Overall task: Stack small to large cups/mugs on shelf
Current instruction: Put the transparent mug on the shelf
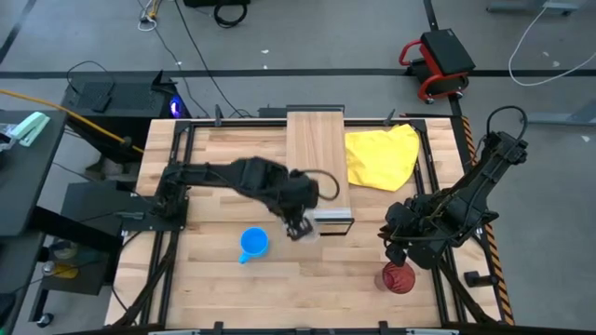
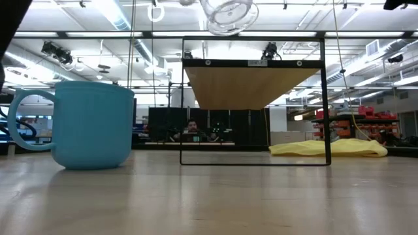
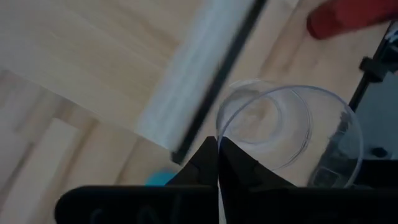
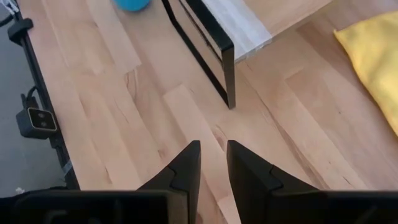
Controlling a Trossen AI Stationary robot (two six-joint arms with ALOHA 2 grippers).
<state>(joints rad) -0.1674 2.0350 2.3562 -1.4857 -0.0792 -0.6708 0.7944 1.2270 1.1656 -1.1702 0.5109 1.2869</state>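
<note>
My left gripper (image 1: 303,225) is shut on the small clear glass cup (image 3: 283,127), just off the near end of the shelf (image 1: 317,158). In the low view the cup (image 2: 228,14) hangs higher than the light-wood shelf board (image 2: 255,85). The blue mug (image 1: 253,244) stands on its base on the table, left of the cup and nearer the near edge. The dark red tumbler (image 1: 398,277) rests on the table near the near edge. My right gripper (image 4: 213,165) hovers just beyond the tumbler, its fingers a narrow gap apart, touching nothing. My left gripper pinches the glass cup's wall at the rim (image 3: 219,134) between its two fingers, one finger on each side of the wall. The cup is lifted clear of the table and the shelf, and its mouth (image 3: 267,124) faces the wrist camera.
A yellow cloth (image 1: 382,156) lies on the table right of the shelf. The shelf's dark metal frame (image 4: 227,68) stands ahead of my right gripper. Bare wood lies between the mug and the tumbler (image 1: 326,279).
</note>
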